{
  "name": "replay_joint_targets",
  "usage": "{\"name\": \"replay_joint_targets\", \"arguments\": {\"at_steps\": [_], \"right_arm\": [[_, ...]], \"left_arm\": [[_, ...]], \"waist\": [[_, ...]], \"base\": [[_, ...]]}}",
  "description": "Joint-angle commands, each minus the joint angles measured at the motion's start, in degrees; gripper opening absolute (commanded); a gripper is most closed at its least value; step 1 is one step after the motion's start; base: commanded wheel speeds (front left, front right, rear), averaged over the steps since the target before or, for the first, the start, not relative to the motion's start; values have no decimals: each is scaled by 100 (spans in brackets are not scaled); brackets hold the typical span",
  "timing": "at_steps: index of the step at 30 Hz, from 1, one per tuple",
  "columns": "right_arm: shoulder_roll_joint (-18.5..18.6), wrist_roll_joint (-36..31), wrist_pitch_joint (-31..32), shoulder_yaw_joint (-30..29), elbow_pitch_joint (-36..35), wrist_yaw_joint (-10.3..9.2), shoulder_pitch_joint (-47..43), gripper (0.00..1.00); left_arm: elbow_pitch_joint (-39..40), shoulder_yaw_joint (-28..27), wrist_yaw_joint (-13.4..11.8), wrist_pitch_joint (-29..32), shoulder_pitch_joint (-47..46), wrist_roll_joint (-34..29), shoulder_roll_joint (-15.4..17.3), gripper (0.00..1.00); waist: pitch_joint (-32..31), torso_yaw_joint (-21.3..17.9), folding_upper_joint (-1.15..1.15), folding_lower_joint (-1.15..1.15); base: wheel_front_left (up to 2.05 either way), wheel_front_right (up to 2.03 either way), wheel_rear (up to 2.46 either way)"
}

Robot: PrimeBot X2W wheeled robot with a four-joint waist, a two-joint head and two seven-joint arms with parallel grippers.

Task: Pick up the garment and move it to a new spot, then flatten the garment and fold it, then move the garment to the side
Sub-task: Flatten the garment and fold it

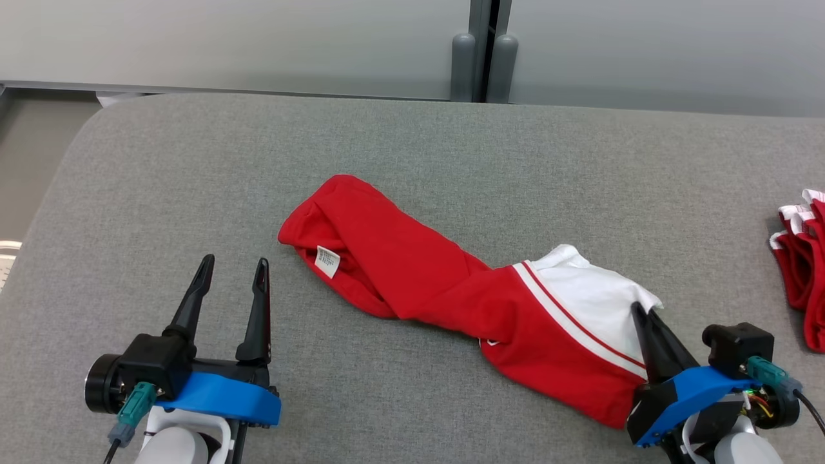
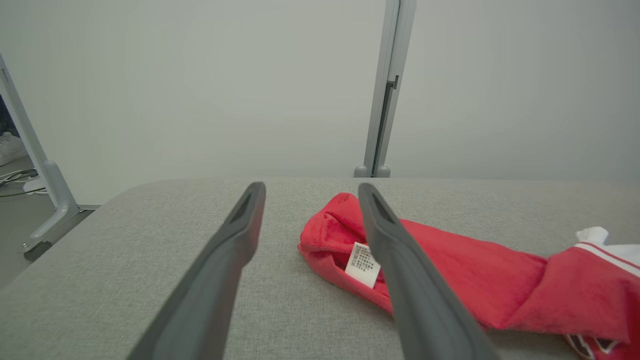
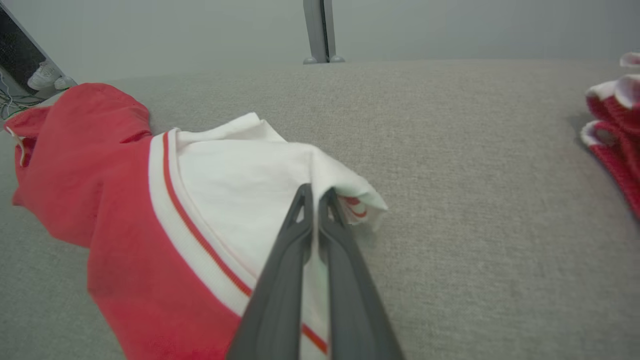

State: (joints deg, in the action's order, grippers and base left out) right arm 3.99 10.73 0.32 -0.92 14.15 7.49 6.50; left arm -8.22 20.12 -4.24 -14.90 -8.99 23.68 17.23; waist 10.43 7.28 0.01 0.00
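A pile of red and white clothes [image 1: 802, 270] lies at the right edge of the grey table [image 1: 193, 161], well apart from the other things. A grey post [image 1: 483, 64] stands behind the table's far edge. The garment [image 1: 419, 270] lies twisted in the middle of the table. Its long axis runs diagonally: the red end, with a white label [image 1: 327, 261], points to the table's far left, and the white end to its near right. The right gripper [image 1: 646, 310], fingers pressed together, pinches the white end. The left gripper [image 1: 235, 261], fingers spread, is at the table's near left, apart from the cloth.
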Motion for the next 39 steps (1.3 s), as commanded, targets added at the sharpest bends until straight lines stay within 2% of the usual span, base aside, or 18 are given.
{"name": "replay_joint_targets", "arguments": {"at_steps": [1,11,16,22,29,30,31,35,39], "right_arm": [[48,-9,-86,-1,-29,0,99,0],[470,-210,-605,-92,-532,0,740,0],[587,-382,-548,296,-823,0,420,0],[426,-274,-306,803,-776,0,-578,0],[104,-112,-392,701,-556,0,-1250,0],[75,-109,-458,656,-591,0,-1248,56],[48,-112,-515,626,-637,0,-1223,100],[-6,-103,-753,360,-1071,0,-1091,100],[-17,-122,-688,73,-1455,0,-1032,100]], "left_arm": [[-16,-35,14,-31,-59,-27,-15,100],[30,-170,17,-33,21,-81,-55,100],[48,-210,24,-34,76,-113,-100,100],[55,-253,54,-33,140,-121,-174,100],[2,-305,98,-34,167,-150,-224,100],[0,-312,104,-34,172,-156,-226,100],[-3,-324,102,-34,179,-164,-224,100],[-42,-371,79,-34,244,-191,-213,100],[-92,-393,35,-34,336,-203,-200,100]], "waist": [[-13,-2,-1,0],[-118,-165,-1,0],[-140,-237,-1,0],[-77,-308,-1,0],[-38,-370,-1,0],[-36,-379,-1,0],[-38,-390,-1,0],[-104,-444,-1,0],[-240,-474,-1,0]], "base": [[0,0,0],[0,0,0],[0,0,0],[0,0,0],[0,0,0],[0,0,0],[0,0,0],[0,0,0],[0,0,0]]}}
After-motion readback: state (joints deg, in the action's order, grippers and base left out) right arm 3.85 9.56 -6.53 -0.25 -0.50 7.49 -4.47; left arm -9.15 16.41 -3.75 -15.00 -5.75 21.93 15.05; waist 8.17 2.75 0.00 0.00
